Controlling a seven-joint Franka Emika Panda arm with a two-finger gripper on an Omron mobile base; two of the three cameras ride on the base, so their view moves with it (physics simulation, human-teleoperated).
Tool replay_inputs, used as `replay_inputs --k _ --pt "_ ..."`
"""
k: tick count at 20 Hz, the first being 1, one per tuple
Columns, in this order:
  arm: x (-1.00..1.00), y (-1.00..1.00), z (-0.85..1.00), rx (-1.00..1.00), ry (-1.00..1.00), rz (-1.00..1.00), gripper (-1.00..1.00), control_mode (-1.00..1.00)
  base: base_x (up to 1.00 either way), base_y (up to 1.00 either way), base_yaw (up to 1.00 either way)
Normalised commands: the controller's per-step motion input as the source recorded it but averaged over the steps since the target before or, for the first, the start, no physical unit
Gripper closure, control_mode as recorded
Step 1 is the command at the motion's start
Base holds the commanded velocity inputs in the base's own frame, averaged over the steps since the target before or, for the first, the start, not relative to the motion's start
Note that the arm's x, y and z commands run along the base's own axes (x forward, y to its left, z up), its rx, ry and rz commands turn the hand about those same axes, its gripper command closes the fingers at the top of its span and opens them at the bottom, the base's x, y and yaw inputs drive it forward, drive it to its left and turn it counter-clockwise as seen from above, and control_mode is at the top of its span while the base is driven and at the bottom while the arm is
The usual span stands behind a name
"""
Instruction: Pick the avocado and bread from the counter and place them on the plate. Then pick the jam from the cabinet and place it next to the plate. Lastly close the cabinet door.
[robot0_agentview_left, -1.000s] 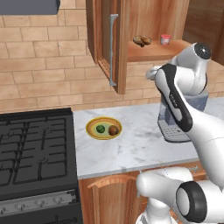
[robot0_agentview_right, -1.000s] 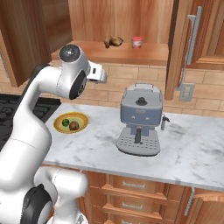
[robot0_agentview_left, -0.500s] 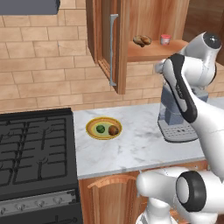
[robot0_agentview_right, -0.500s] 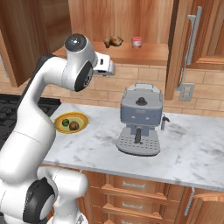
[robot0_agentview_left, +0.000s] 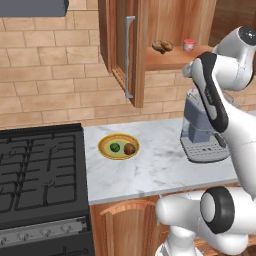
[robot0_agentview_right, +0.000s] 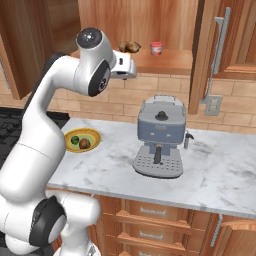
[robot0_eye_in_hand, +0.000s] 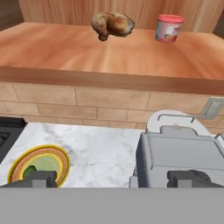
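The avocado (robot0_agentview_left: 115, 147) and the bread (robot0_agentview_left: 130, 149) lie side by side on the yellow-rimmed plate (robot0_agentview_left: 106, 145) on the counter (robot0_agentview_left: 160, 170). From the right they show as avocado (robot0_agentview_right: 74, 139), bread (robot0_agentview_right: 84, 144) and plate (robot0_agentview_right: 93, 135). The jam (robot0_agentview_left: 189, 45) (robot0_agentview_right: 156, 48) stands on the shelf of the cabinet (robot0_agentview_left: 175, 59). The cabinet door (robot0_agentview_left: 119, 45) stands open. My gripper (robot0_eye_in_hand: 113, 180) is open and empty, high over the counter in front of the shelf. The jam (robot0_eye_in_hand: 168, 27) is ahead of it, at the upper right of the hand view.
A lumpy brown pastry (robot0_eye_in_hand: 111, 24) (robot0_agentview_left: 161, 46) sits on the shelf left of the jam. A grey coffee machine (robot0_agentview_right: 160, 135) (robot0_eye_in_hand: 179, 148) stands on the counter under the shelf, just below my hand. The black stove (robot0_agentview_left: 40, 170) is to the left.
The arm has risen a little to shelf level, carrying the hand up toward the cabinet shelf. The jaws stayed open; nothing on the plate or shelf moved.
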Motion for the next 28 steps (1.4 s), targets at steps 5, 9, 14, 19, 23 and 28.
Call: replay_inputs --k 5,9,14,19,23,28 --pt "0.00 -0.14 0.24 0.00 -0.02 0.00 -1.00 -1.00 0.00 0.00 0.00" --pt "0.06 -0.14 0.20 0.00 -0.08 0.00 -1.00 -1.00 0.00 0.00 0.00" --pt "0.20 -0.12 0.07 0.00 -0.04 0.00 -1.00 -1.00 0.00 0.00 0.00" --pt "0.32 -0.14 0.00 0.00 0.00 0.00 -1.00 -1.00 0.00 0.00 0.00" --pt "0.37 -0.18 0.08 0.00 0.00 0.00 -1.00 -1.00 0.00 0.00 0.00" --pt "0.42 -0.17 0.05 0.00 0.00 0.00 -1.00 -1.00 0.00 0.00 0.00"
